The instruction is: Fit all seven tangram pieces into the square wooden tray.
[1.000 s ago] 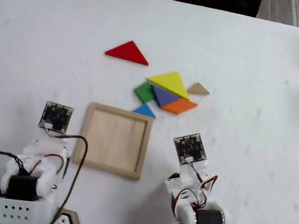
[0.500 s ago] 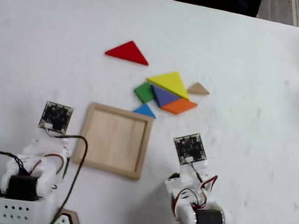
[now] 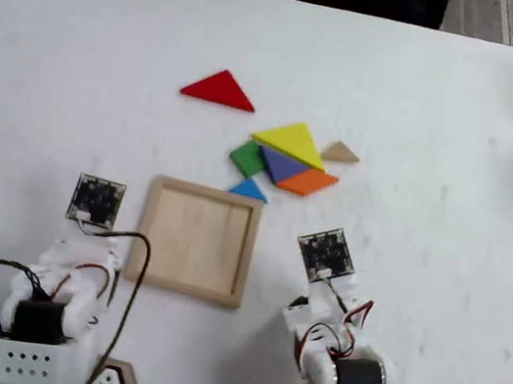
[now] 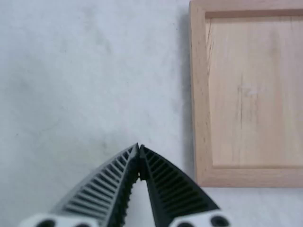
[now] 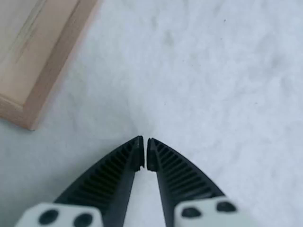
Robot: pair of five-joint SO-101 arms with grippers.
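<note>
Noted empty tray (image 3: 196, 239) lower centre, pieces (image 3: 283, 165) loose above. Found left gripper (image 4: 138, 156), right gripper (image 5: 145, 151) pinched together beside it, likely parked.

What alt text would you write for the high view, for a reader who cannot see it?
An empty square wooden tray lies on a white table between the left arm and the right arm. Beyond it lie seven coloured pieces: a red triangle apart, the other six in a cluster nearer the tray.
</note>
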